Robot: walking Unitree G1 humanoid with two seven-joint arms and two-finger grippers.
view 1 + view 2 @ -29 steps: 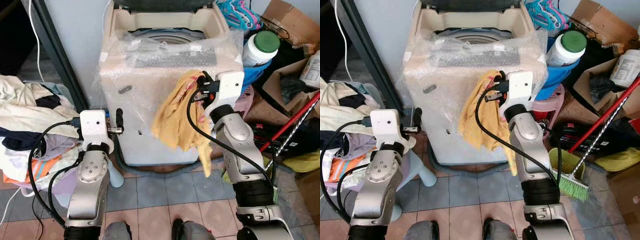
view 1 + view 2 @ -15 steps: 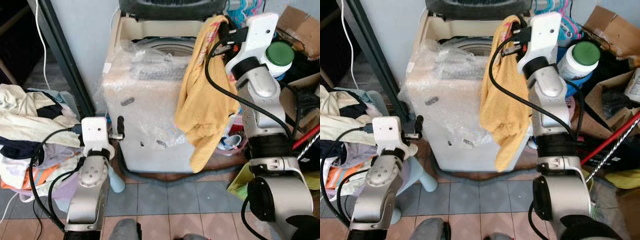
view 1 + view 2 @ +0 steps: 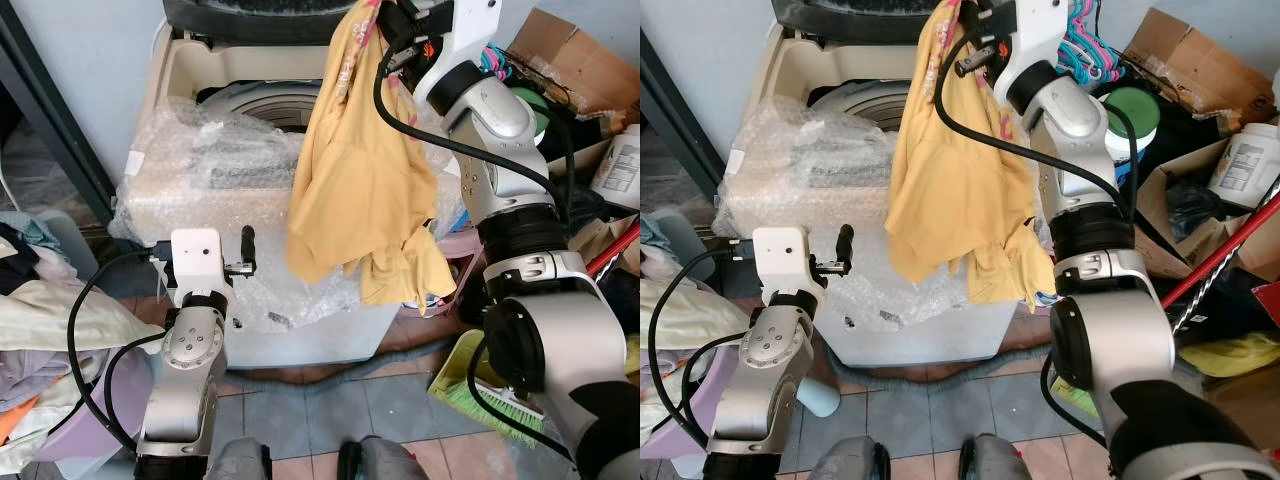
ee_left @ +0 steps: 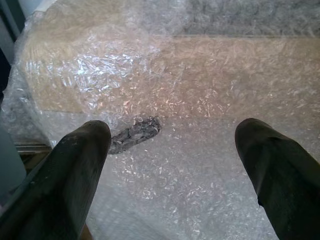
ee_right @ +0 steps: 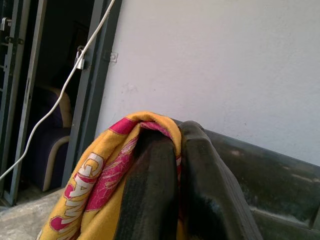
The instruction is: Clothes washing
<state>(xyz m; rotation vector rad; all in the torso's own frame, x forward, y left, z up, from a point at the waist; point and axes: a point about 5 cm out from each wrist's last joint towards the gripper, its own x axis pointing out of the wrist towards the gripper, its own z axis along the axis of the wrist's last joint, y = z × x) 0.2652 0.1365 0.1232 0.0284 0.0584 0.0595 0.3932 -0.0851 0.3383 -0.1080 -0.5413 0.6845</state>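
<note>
Since the earlier frame the right gripper [image 3: 388, 22] has risen, carrying the yellow garment [image 3: 355, 190] clamped between its fingers above the washing machine [image 3: 190, 75]. Near side, the left gripper [image 4: 170, 145] hovers spread and empty before the bubble-wrapped front. Judged best practice: bring the hanging cloth fully over the tub opening [image 3: 270, 98] beyond before release, clear of the rim.

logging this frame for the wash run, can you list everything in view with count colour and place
washing machine: one, cream, centre against the wall, lid open, front wrapped in clear bubble wrap
yellow garment: one, yellow with pink print, hanging over the machine's right front
laundry pile: one heap, mixed white and dark, at the robot's left
hangers: a bunch, teal and pink, behind the right arm
green-lidded jar: one, white, right of the machine
cardboard boxes: at least two, brown, far right
brush: one, green bristles, floor at right
left claw: open, facing the bubble-wrapped front
right claw: shut on the yellow garment, raised above the machine
</note>
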